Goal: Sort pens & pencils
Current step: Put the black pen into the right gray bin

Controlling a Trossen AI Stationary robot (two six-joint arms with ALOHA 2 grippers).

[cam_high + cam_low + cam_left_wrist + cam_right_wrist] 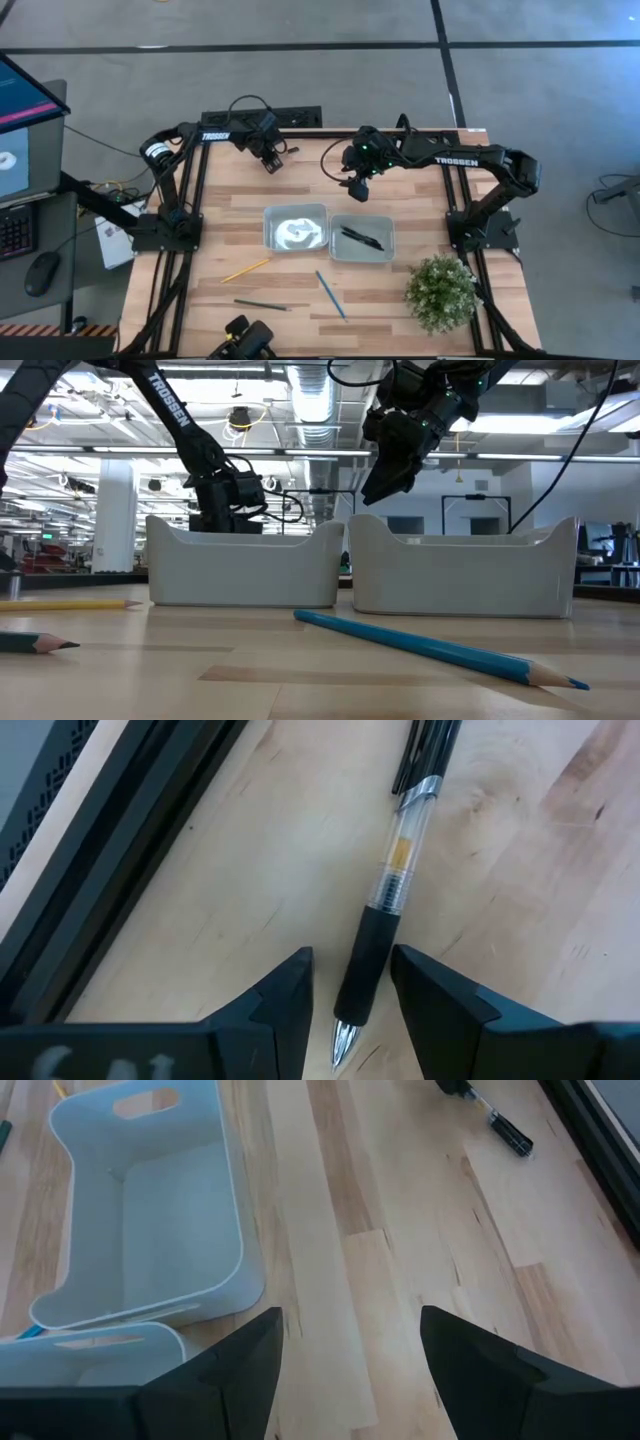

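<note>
Left wrist view: left gripper [350, 995] lowered over a pen [385, 925] lying flat on the table [200, 900], fingers [290, 995] spread, one on each side of the black grip, just beside it, not pinching. Clear barrel, silver tip between the fingertips.

High view: left gripper [270, 158] at about 11 o'clock from the table's middle, near the far edge. Right gripper [358, 187] at about 12 o'clock, hanging above the table just beyond the right bin [362, 239], fingers apart, holding nothing. Black pens [360, 238] lying inside that right bin. Left bin [296, 228] just beside it, touching or nearly so. Yellow pencil [245, 270] at 8 o'clock, dark grey-green pencil [262, 305] at 7 o'clock, blue pencil [331, 293] at 6 o'clock, all flat on the wood, well apart. Potted plant [441, 290] at 4 o'clock.
</note>
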